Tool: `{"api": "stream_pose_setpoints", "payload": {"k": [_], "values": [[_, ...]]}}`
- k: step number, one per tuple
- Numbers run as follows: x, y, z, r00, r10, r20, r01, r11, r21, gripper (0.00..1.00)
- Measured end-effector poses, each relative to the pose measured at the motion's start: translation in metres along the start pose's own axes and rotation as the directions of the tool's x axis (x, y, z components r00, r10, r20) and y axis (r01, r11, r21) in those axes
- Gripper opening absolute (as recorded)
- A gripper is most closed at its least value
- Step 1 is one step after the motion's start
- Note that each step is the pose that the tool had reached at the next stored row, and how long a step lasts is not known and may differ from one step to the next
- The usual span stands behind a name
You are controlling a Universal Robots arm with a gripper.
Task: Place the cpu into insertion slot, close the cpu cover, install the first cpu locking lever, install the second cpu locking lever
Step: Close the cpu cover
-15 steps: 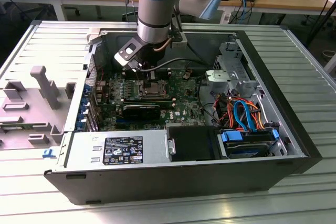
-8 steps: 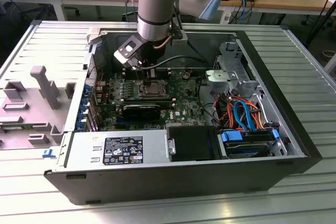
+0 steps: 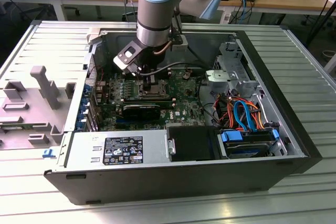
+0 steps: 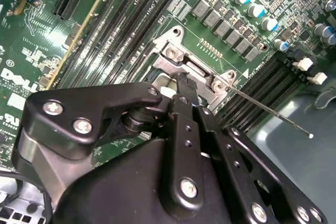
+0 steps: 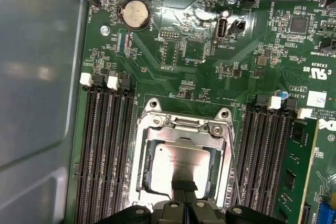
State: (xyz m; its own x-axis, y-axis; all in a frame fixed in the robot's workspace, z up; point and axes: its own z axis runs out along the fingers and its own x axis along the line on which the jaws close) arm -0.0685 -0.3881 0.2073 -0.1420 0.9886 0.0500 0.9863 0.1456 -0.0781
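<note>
Near wall: a grey power supply box [image 3: 115,148] and a drive bay [image 3: 247,142] with blue tabs line the open computer case [image 3: 184,177], which lies on the ribbed surface [image 3: 304,66].
Cables: an orange and blue bundle [image 3: 241,111] crowds the board's side toward the exterior view's right.
Gripper: the gripper [image 5: 183,186] has its jaws together, nothing seen between them, with the tips on the socket's edge.
cpu: the cpu [image 5: 176,161] sits flat in the insertion slot [image 3: 154,81], framed by the cpu cover [image 5: 144,156] lying down around it.
Lever: a thin wire lever [image 5: 231,150] runs beside the cover.
Flanks: long black memory slots [image 5: 105,150] hem the socket on two sides.
Arm: the arm [image 3: 155,3] drops steeply from above the case.
Far: a coin cell [image 5: 136,14] sits beyond the socket.
</note>
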Motion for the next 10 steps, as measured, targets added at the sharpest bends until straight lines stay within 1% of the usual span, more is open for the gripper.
{"api": "stream_pose_setpoints", "payload": {"k": [1,5,7,10], "values": [[-0.0003,0.0000,0.0002,1.0000,0.000,-0.0031,0.000,1.0000,-0.0004,0.11],[-0.0016,-0.0002,0.0005,1.0000,-0.001,-0.0072,0.001,1.0000,-0.0011,0.11],[-0.0014,-0.0006,-0.0045,0.9999,-0.001,-0.0105,0.001,1.0000,-0.0016,0.11],[-0.0015,0.0009,-0.0063,0.9999,-0.001,-0.0125,0.001,1.0000,-0.0015,0.11]]}}
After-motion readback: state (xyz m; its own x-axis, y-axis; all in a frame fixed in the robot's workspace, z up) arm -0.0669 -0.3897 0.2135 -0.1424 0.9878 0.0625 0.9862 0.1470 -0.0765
